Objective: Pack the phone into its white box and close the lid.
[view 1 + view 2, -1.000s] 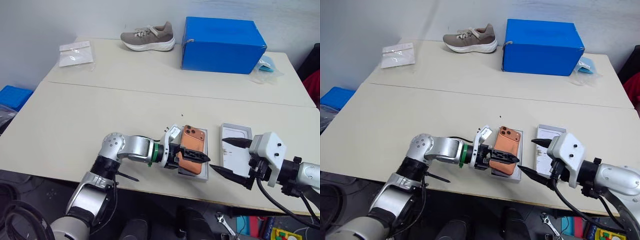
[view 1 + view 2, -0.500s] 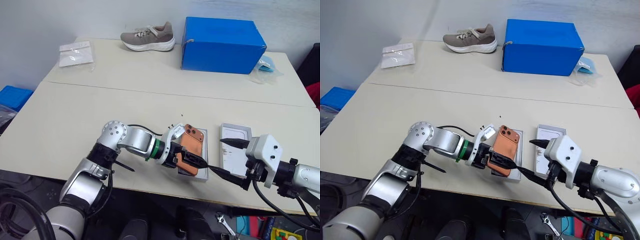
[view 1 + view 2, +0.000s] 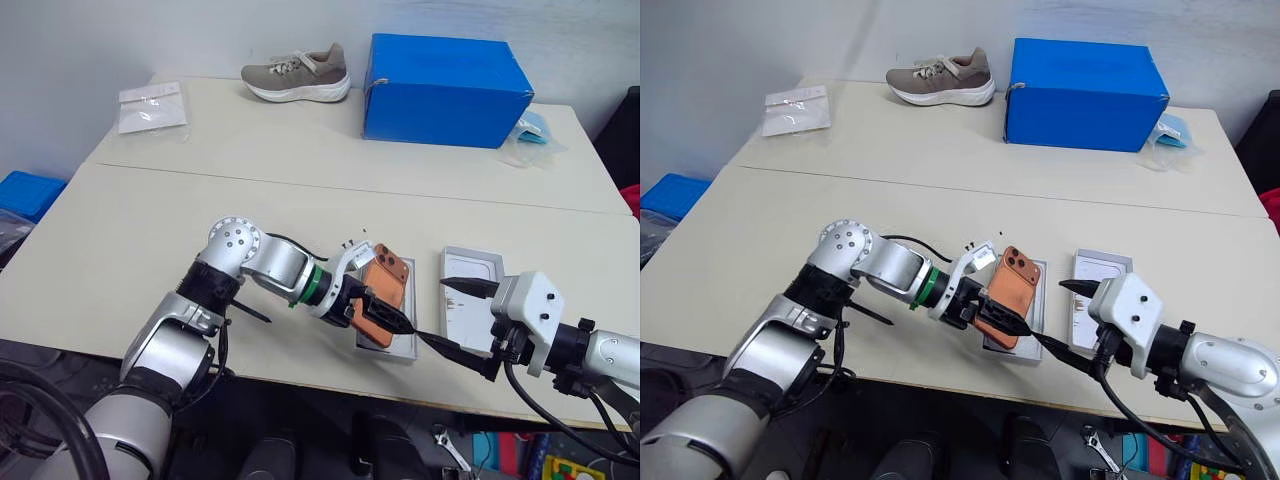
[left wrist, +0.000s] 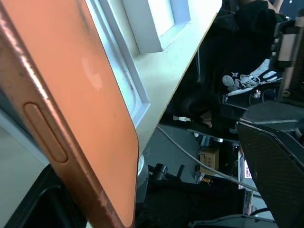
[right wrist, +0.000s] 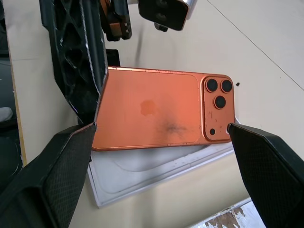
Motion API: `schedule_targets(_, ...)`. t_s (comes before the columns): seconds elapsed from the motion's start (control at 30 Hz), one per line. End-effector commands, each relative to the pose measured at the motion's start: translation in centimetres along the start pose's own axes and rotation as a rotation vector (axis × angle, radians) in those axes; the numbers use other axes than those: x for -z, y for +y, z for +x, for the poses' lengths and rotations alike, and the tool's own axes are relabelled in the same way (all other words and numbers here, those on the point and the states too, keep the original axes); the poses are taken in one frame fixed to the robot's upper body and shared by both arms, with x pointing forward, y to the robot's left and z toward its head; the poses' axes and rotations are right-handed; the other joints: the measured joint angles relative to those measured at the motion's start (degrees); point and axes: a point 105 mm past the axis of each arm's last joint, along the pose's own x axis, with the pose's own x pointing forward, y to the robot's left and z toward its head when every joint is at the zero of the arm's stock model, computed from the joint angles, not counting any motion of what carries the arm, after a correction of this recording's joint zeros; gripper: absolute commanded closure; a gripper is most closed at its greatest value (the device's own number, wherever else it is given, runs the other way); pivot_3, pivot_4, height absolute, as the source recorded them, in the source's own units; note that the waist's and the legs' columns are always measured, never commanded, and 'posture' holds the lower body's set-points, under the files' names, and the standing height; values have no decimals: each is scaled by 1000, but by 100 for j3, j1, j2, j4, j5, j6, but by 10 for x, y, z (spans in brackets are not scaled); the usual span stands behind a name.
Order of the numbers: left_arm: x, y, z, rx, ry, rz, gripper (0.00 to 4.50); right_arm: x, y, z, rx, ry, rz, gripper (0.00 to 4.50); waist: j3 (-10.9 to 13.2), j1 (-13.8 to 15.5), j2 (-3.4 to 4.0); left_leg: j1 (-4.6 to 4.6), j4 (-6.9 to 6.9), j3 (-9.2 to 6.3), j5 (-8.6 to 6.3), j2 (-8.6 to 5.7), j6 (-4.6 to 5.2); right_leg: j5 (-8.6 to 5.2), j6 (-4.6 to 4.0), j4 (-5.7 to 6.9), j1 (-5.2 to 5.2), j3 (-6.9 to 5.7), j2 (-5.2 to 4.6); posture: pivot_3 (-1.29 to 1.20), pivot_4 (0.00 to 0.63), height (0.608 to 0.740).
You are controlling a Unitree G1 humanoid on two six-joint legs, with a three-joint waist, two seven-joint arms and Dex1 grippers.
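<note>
My left gripper is shut on the copper-orange phone. It holds the phone tilted, camera end raised, just above the box, a white-floored tray near the table's front edge. In the right wrist view the phone's back faces the camera with the box beneath it. The lid, a tray with a brown smudged floor, lies just right of the box. My right gripper is open and empty, its lower finger close to the phone's near end and its upper one over the lid.
At the back stand a large blue box, a grey shoe and a clear plastic bag. A light blue item in plastic lies at the far right. The table's front edge runs just below both trays.
My left arm has raised its elbow and rolled the wrist, so the phone now stands more on edge over the box. The right gripper has stayed put.
</note>
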Motion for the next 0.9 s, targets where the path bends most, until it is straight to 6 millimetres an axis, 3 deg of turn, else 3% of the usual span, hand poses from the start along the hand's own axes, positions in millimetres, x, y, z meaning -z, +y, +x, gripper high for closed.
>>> schedule_targets(0.03,-6,-15,-6,41,3,50,32,-5,3,1,0,-28,-20,0,0,-4,0,0,0,0,0,0,0,0,0,0,0,0,0,0,150,740)
schedule_targets(0.13,-6,-20,-8,71,20,55,32,-4,5,2,-5,-29,-17,0,0,-2,0,0,0,0,0,0,0,0,0,0,0,0,-1,0,150,740)
schedule_targets(0.63,-15,-12,-3,-23,47,41,32,-3,6,4,6,-34,-11,0,1,1,0,-1,0,0,0,-1,-1,0,2,1,0,0,-1,0,150,740)
schedule_targets(0.77,-18,-12,-14,-41,34,57,32,-3,6,4,11,-36,-10,0,1,-15,-1,-1,0,0,1,-1,-1,0,3,1,0,0,0,0,150,740)
schedule_targets(0.9,-9,-2,-33,-78,30,59,32,-2,6,4,12,-36,-12,0,1,-83,0,3,0,1,1,1,-6,-1,4,4,0,1,0,0,150,740)
